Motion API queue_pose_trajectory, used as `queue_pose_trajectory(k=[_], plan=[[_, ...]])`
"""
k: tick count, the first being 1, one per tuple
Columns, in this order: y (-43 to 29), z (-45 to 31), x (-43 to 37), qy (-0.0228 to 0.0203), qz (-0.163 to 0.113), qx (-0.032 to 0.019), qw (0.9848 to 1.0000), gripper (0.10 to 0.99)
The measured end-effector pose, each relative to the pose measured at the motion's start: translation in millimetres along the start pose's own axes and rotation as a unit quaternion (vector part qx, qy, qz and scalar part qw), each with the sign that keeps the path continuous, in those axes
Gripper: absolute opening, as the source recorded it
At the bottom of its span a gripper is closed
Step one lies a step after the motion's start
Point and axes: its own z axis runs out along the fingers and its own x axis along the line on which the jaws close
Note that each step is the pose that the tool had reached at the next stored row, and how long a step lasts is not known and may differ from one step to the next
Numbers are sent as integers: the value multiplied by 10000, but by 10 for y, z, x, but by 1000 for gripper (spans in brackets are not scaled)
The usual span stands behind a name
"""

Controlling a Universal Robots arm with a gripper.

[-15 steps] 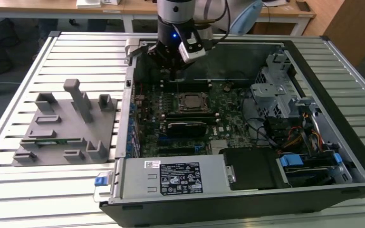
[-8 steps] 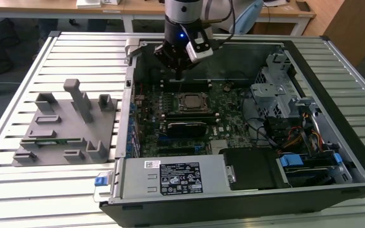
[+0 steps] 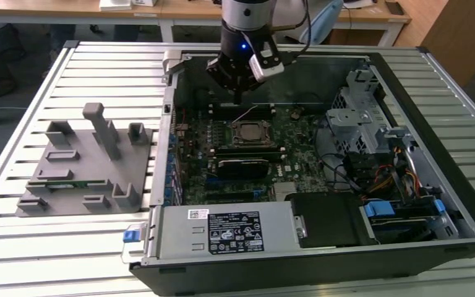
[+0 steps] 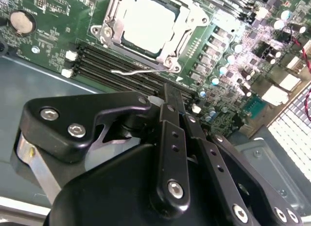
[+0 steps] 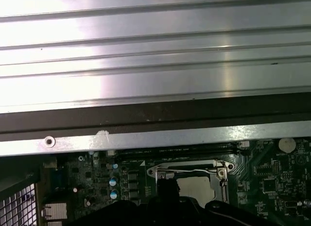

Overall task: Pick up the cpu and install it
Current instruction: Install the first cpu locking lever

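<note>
Already we see the cpu (image 4: 148,23) lying flat in the motherboard's socket frame (image 4: 109,29), at about six o'clock from our gripper (image 3: 235,93) in the exterior view. Our fingers (image 4: 171,133) are pressed narrowly together, holding nothing. We judge the chip light, stiff and fragile underneath, best taken by its opposite thin edges, never the smooth, slippery metal top.

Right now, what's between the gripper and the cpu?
In the second wrist view, black memory slots and a thin wire lever lie between the gripper and the cpu.
</note>
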Motion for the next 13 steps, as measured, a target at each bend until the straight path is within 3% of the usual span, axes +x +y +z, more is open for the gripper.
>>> queue_pose_trajectory(k=[2,5,6,9,13], plan=[[-10,3,-1,4,-2,-52,10000,106],[-38,13,-4,15,-4,-190,9998,106],[-44,20,-4,16,-4,-208,9998,106],[-50,45,-6,6,-15,-213,9998,106],[-51,71,-8,-2,-271,-209,9994,106]])
